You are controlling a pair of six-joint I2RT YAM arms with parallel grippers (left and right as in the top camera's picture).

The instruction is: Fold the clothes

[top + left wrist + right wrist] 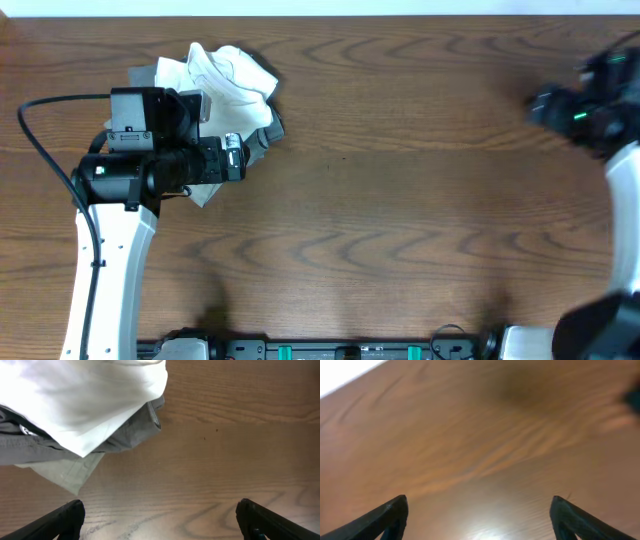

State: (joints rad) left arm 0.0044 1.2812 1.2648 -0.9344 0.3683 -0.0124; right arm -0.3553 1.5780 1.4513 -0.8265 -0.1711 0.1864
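Note:
A pile of clothes lies at the table's back left: a crumpled white garment on top of grey ones. The black T-shirt seems to just show at the right edge of the right wrist view. My left gripper is open and empty, just in front of the pile's near edge. In the left wrist view the white garment and grey garments fill the upper left, with my open fingers over bare wood. My right gripper is at the far right, blurred, open and empty over bare wood.
The brown wooden table stretches across the view. The table's far edge meets a white strip at the top. The arm bases stand along the front edge.

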